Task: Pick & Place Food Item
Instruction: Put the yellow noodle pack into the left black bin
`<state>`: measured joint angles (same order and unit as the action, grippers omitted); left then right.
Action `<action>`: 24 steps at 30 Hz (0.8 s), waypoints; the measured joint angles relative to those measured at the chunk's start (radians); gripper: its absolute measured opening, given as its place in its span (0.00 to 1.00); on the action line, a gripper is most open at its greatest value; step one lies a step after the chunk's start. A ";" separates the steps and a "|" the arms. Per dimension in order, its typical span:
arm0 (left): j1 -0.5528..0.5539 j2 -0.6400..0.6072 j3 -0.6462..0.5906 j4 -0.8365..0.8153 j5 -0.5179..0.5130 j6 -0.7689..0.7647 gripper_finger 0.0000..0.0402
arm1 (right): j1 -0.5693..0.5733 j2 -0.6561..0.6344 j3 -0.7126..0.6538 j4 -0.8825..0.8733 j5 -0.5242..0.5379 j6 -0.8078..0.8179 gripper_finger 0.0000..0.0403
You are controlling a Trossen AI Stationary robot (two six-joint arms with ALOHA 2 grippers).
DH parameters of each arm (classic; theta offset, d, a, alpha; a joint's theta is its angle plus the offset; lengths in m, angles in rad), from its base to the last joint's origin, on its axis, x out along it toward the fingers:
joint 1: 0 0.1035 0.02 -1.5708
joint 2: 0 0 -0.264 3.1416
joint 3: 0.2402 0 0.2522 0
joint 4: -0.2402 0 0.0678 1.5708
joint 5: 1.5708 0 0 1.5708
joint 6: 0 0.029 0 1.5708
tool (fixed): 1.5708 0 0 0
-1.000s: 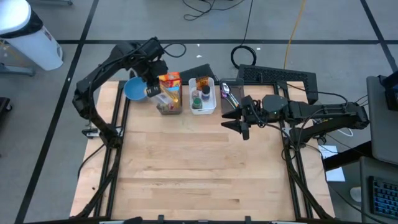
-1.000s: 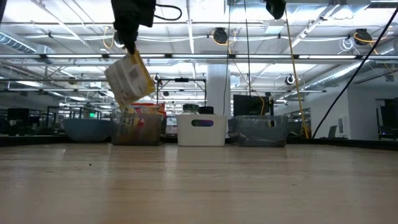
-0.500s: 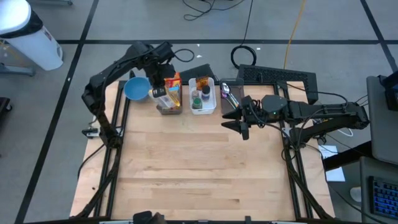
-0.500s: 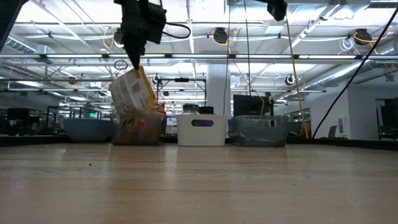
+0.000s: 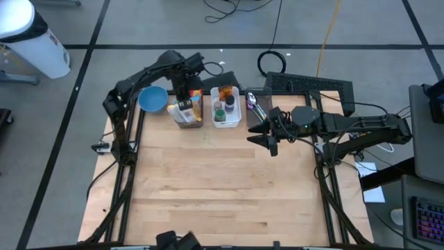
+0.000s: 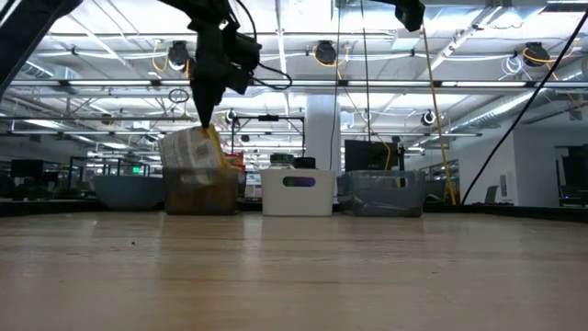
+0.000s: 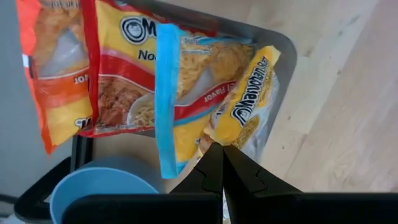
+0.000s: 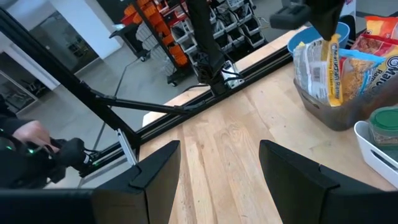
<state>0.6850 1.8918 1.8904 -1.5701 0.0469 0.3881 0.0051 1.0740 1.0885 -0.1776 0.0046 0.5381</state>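
Left gripper (image 7: 222, 163) pinched fully shut on the top edge of a yellow noodle packet (image 7: 245, 109); packet hangs from the fingertips, its lower end down in the grey bin (image 7: 283, 53) at the table's far edge. In the low view the packet (image 6: 188, 149) sits at the bin's rim, tilted. Other noodle packets (image 7: 134, 81) stand in the same bin, just beside it; blue bowl (image 5: 152, 99) next to the bin, white bin (image 5: 227, 111) on the other side.

Judgement: placing step, near its end. To do it well, lower until the packet's bottom rests (thin seam grip, so it may swing), then release and lift straight up clear of neighbours.

Right gripper (image 5: 268, 137) waits over the table's right side, fingers apart, empty.
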 joint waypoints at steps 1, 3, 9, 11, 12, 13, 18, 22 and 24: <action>0.000 0.010 0.000 0.000 -0.004 -0.008 0.00 | 0.000 0.000 0.000 0.000 -0.001 0.000 0.53; -0.002 0.024 0.000 0.000 -0.004 -0.009 0.00 | 0.000 0.000 0.000 0.000 -0.001 -0.001 0.53; -0.034 0.046 0.000 0.000 -0.003 -0.017 0.00 | 0.000 0.000 0.000 -0.003 -0.001 -0.027 0.53; -0.048 0.046 0.000 0.000 -0.003 -0.017 0.00 | 0.000 0.000 0.000 -0.016 0.000 -0.030 0.53; -0.057 0.046 0.000 -0.001 -0.001 -0.015 0.00 | 0.000 0.000 0.000 -0.025 0.002 -0.030 0.53; -0.064 0.046 0.000 -0.002 0.004 -0.009 0.00 | 0.000 0.000 0.000 -0.032 0.002 -0.031 0.53; -0.094 0.060 0.000 -0.002 0.019 -0.001 0.00 | 0.000 0.003 0.000 -0.038 -0.001 -0.034 0.53; -0.107 0.097 0.000 0.001 0.054 0.001 0.00 | 0.000 0.004 0.000 -0.037 -0.001 -0.034 0.53; -0.114 0.119 0.000 0.001 0.057 0.001 0.00 | 0.001 0.004 0.000 -0.037 -0.002 -0.029 0.53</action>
<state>0.5709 2.0110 1.8904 -1.5696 0.1039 0.3889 0.0057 1.0782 1.0885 -0.2149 0.0029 0.5092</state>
